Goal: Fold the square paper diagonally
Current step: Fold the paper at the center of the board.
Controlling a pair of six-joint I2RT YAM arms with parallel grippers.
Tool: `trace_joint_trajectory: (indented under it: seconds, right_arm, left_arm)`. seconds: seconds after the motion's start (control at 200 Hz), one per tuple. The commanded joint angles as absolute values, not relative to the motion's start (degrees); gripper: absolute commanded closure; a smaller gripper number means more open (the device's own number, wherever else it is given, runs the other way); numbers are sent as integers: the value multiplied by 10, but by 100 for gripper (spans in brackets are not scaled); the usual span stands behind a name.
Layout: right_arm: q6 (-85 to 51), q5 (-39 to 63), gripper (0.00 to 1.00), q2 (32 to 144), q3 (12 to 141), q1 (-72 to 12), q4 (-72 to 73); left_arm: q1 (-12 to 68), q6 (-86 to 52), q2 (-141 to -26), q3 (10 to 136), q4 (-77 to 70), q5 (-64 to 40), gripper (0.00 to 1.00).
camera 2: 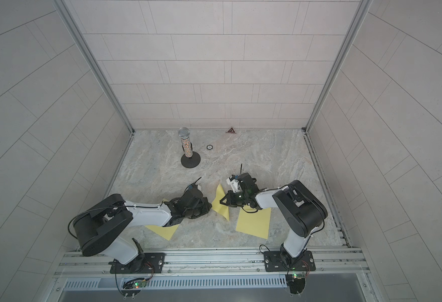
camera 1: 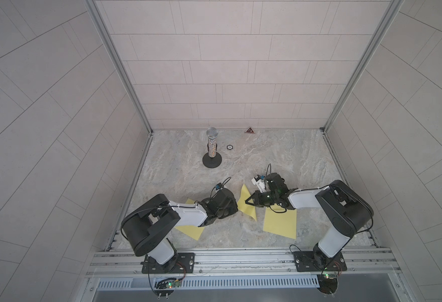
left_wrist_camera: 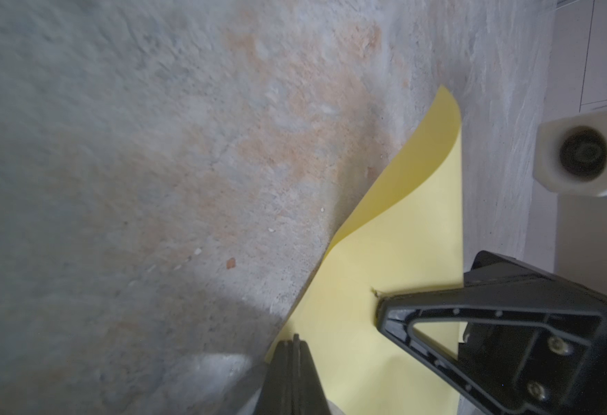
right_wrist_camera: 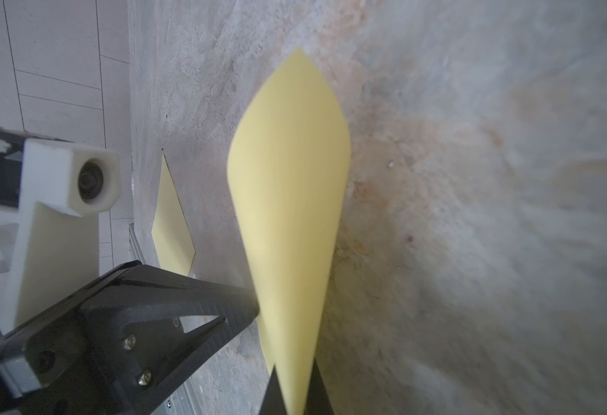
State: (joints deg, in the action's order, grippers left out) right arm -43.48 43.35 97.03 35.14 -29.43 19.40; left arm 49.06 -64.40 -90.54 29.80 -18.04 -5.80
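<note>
The marble tabletop [camera 1: 267, 162] fills the floor of the tiled booth, and the two black-and-white arms, the left arm [camera 1: 146, 224] and the right arm [camera 1: 345, 209], reach in from 6 o'clock toward its middle. Between them the yellow square paper [camera 1: 243, 198] is lifted off the surface and bowed into a curl. In both top views its long axis runs from 12 o'clock down to about 5 o'clock, with one pointed corner aimed at the back wall. The left gripper [left_wrist_camera: 295, 345] has its jaws pressed together on the paper's edge at 9 o'clock. The right gripper [camera 1: 248, 201] is clamped on the opposite edge at 3 o'clock, and the sheet passes between its fingers in the right wrist view. A second yellow sheet [camera 1: 280, 224] lies flat at 4 o'clock, partly under the right wrist. A third sheet [camera 1: 191, 231] lies at 8 o'clock, mostly covered by the left forearm. Well apart at 11 o'clock a microphone [camera 1: 211, 146] stands upright on a round black base, with a small round disc [camera 1: 229, 147] just beside it. A reddish triangle [camera 1: 249, 130] sits against the back wall at 12 o'clock.
</note>
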Motion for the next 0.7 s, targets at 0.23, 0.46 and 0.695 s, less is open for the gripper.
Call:
trace_joint_trajectory:
  seconds: [0.23,0.46,0.695]
  right_arm:
    - [-447,465,66,991,338,-274,267]
    - [-424,476,66,1019,362,-274,262]
    - [-391,480,69,1028,390,-264,235]
  left_arm:
    - [497,-624,-950,271,-48,-48,100]
    - [499,-621,-951,272,-47,-51,100]
    - [502,-621,-949,273,-41,-50,100]
